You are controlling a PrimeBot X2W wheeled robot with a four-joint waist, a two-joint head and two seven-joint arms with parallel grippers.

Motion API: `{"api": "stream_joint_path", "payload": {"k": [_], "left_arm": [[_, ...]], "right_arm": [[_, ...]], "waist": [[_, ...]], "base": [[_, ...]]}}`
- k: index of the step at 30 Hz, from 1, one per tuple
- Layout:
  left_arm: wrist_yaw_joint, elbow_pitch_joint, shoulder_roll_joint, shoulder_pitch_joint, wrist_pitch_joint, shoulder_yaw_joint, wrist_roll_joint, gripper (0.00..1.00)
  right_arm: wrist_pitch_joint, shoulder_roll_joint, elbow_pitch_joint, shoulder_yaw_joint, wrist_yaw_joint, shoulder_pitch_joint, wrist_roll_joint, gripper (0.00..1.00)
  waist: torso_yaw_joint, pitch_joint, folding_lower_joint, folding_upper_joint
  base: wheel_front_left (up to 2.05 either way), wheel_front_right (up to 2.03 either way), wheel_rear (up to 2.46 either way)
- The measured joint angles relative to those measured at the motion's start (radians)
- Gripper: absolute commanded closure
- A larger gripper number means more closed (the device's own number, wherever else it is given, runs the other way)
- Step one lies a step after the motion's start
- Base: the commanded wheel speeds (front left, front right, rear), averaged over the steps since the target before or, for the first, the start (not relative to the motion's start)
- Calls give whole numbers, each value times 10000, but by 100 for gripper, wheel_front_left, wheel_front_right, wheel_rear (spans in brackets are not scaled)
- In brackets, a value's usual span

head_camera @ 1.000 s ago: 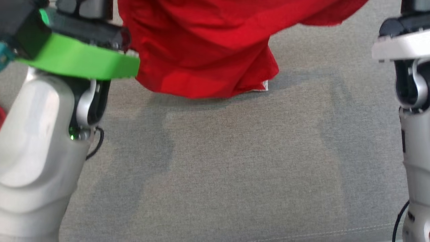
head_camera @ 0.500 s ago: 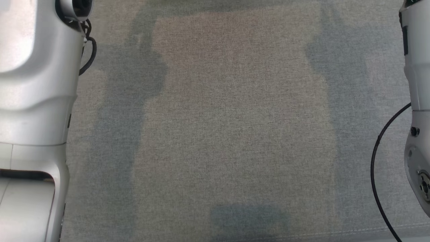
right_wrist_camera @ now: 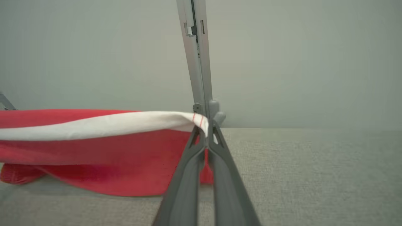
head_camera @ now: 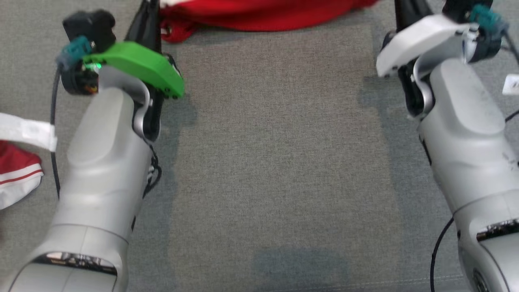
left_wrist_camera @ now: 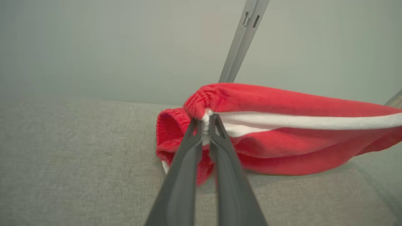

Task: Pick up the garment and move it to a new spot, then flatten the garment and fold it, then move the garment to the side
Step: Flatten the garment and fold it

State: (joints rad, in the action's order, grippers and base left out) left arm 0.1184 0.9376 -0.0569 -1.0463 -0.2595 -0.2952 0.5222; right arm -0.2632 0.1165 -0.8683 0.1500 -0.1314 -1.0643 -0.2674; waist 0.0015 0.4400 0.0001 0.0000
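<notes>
Left pincer (left_wrist_camera: pixel 205 121) and right pincer (right_wrist_camera: pixel 206 131) each clench one end of the garment (left_wrist_camera: pixel 282 144) between them.

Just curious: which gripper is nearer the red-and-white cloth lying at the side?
Left. The left gripper pinches the red garment's end nearest that cloth; the right gripper pinches the far end.

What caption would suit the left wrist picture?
Left gripper pinches the red garment by its white-striped edge, above a grey fabric surface.

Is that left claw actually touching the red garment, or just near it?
Touching. The left wrist view shows the left gripper shut on the red garment, pinching its edge with no gap between them.
</notes>
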Motion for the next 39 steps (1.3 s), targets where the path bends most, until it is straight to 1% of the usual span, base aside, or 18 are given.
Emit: {"api": "stream_joint_path", "payload": {"k": [4,9,13,14,15,17,19,22,26,32,35,39], "left_arm": [[61,-69,73,1184,2,10,343,100],[92,-986,90,2888,0,-295,671,100],[96,-1875,90,4254,0,-372,610,100],[94,-2316,90,4960,2,-407,483,100],[94,-2585,77,5251,0,-422,374,100],[88,-3097,-36,5785,0,-537,234,100],[13,-3657,-272,6444,31,-650,121,100],[-364,-4742,-639,7533,305,-704,-19,100],[-1043,-6566,-1028,9138,1041,-757,-38,100],[-2102,-9444,-1476,11184,2211,-821,-31,100],[-2422,-10464,-1599,11720,2608,-882,-31,100],[-2612,-11179,-1638,11914,3037,-930,27,100]], "right_arm": [[2,29,240,17,-2,1483,-460,100],[2,173,1338,33,-2,3472,-926,100],[2,309,2569,40,-2,5202,-1097,100],[2,336,3275,-12,0,6167,-1112,100],[2,324,3639,-82,-2,6636,-1137,100],[2,272,4347,-259,0,7563,-1172,100],[0,151,4980,-433,-2,8501,-1133,100],[2,-52,5898,-794,-4,9731,-872,100],[42,-328,6882,-1078,-8,11185,-545,100],[698,-550,8569,-1452,-8,12777,-153,100],[1026,-610,9219,-1693,-8,13165,-54,100],[1267,-654,9618,-2128,-15,13156,88,100]], "waist": [[24,-161,-1,0],[41,-470,-1,0],[40,-785,-1,0],[43,-969,-1,0],[47,-1064,-1,0],[49,-1253,-2,0],[44,-1456,-2,0],[10,-1767,-2,0],[-55,-2200,-2,0],[-106,-2753,-2,0],[-103,-2894,-2,0],[-23,-2915,-2,0]], "base": [[0,0,0],[0,0,0],[0,0,0],[0,0,0],[0,0,0],[0,0,0],[0,0,0],[0,0,0],[0,0,0],[0,0,0],[0,0,0],[0,0,0]]}}
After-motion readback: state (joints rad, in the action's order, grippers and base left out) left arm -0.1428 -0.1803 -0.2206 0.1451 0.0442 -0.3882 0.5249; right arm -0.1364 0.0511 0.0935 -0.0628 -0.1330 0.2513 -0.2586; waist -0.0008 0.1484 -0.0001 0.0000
